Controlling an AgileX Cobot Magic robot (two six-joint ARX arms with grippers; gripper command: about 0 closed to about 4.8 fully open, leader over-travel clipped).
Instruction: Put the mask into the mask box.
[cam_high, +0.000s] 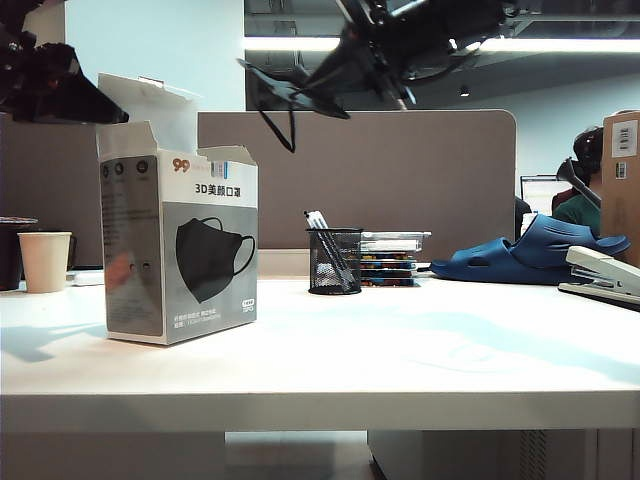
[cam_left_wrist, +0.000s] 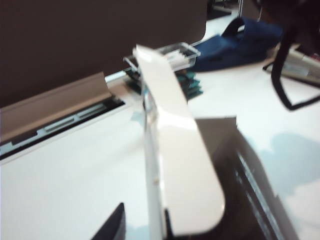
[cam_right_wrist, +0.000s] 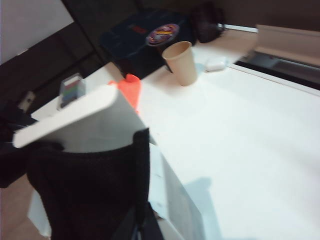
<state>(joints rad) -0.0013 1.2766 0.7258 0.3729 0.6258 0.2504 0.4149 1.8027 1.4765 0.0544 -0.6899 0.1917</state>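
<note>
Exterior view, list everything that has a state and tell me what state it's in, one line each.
mask box: upright on the table, top flaps open.
mask: off the table, hanging in the air from the right end effector, which is shut on it.
left end effector: at the mask box's top flap; grip unclear.
paper cup: upright.
pen holder: upright, pens inside.

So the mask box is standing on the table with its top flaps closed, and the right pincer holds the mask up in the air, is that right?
Not quite: the mask box stands on the table with its top flaps open, as the exterior view shows. The right pincer does hold the mask up in the air.
</note>
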